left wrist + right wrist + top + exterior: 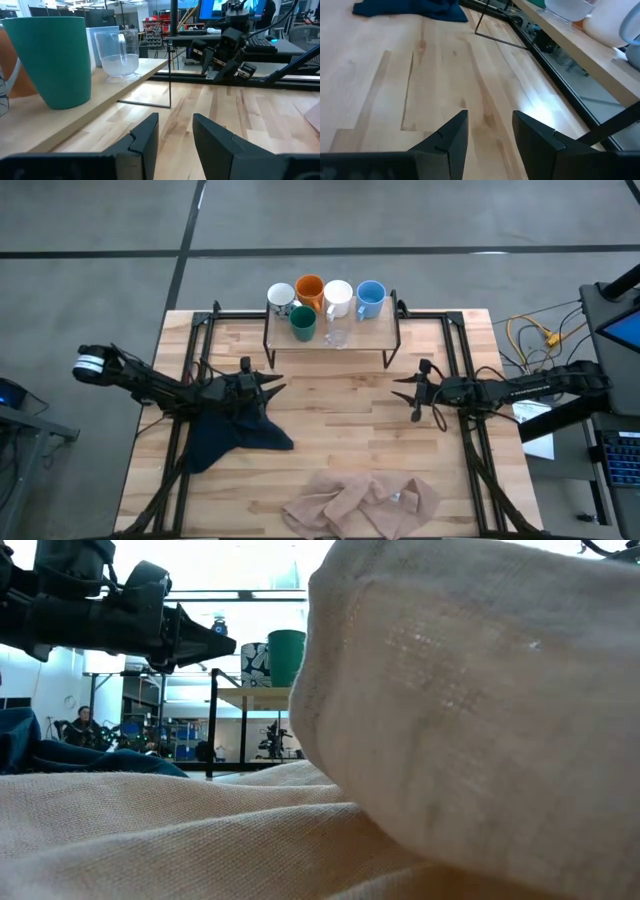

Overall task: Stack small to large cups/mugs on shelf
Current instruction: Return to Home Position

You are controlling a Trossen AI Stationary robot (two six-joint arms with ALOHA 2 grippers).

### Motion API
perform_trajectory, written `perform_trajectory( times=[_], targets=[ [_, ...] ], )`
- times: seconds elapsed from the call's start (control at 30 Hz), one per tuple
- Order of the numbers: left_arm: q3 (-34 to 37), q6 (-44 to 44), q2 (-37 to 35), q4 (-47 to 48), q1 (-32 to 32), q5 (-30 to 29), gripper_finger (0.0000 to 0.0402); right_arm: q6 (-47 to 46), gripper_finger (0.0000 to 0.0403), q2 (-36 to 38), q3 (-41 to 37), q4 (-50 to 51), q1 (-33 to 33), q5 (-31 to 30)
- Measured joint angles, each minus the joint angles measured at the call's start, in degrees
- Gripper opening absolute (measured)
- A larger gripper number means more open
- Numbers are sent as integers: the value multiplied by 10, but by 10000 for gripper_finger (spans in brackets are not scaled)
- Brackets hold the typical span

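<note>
Left tool (pixel 175 120) and right tool (pixel 490 117) gape empty, near the shelf (pixel 370 332) holding cups (pixel 303 322).

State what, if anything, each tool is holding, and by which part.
Nothing is held. The left tool and the right tool both hang open and empty over the table, short of the shelf where the cups stand.

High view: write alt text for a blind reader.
The shelf holds four mugs at the back, a green cup and a clear glass in front. Left gripper and right gripper hang open short of the shelf, the left by a dark blue cloth.
</note>
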State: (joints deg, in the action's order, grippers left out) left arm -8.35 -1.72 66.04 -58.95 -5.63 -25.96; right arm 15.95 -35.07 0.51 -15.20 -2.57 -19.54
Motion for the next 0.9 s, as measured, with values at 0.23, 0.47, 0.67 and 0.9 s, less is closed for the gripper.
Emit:
perform_trajectory(
  times=[0.23, 0.47, 0.67, 0.9],
  targets=[
    [-5, 0, 12, -8, 0, 0, 107, -5, 148, 0, 0, 0, 0, 2],
    [-10, 0, 9, -10, 0, 0, 107, -5, 148, 0, 0, 0, 0, 2],
    [-11, 0, 7, -11, 0, 0, 107, -4, 148, 0, 0, 2, 0, 2],
    [-12, 0, 7, -11, 0, 0, 107, -3, 148, 0, 0, 3, 0, 2]
  ],
)
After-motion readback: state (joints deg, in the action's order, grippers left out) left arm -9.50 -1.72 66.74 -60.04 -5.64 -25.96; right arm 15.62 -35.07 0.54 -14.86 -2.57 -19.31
